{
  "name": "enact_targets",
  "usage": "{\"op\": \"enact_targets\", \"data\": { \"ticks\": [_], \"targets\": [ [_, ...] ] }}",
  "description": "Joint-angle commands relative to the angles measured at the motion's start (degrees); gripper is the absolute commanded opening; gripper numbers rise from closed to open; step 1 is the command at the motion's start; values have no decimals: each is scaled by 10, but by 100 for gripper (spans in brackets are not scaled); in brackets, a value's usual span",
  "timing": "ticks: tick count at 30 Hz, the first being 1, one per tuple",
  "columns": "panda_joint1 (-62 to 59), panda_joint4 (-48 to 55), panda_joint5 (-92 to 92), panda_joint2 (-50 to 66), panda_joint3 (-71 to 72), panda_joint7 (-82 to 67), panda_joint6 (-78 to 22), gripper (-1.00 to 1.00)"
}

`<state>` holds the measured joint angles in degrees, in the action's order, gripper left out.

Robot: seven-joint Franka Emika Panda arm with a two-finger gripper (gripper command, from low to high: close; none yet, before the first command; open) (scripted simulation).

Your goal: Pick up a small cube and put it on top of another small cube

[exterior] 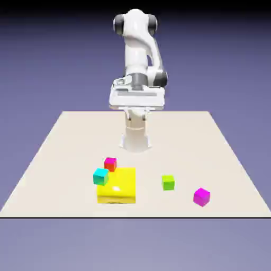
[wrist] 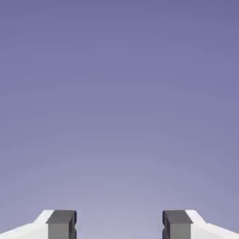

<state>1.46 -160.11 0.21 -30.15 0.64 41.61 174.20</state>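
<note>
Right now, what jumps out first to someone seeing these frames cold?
The flat yellow block near the table's front edge draws the eye, with a cyan cube at its corner toward the exterior view's left and a red cube with a pink top just behind. A green cube and the small magenta cube sit apart toward the exterior view's right. The tool is open, facing only backdrop.

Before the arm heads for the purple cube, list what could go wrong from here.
1. The pincer stands open, and the hand view shows only backdrop, no cube, so the approach starts without sight of it.
2. The purple cube sits close to the table's near edge; a nudge could push it off.
3. The red cube and teal cube crowd the yellow block, so stacking there risks bumps.
</note>
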Motion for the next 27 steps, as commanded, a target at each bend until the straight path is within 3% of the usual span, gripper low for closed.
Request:
{"op": "enact_targets", "data": {
  "ticks": [1,24,27],
  "targets": [
    [6,7,2,21,5,-7,2,0],
    [153,178,41,498,127,-168,39,0],
    [161,188,40,521,121,-168,51,0]
  ]
}}
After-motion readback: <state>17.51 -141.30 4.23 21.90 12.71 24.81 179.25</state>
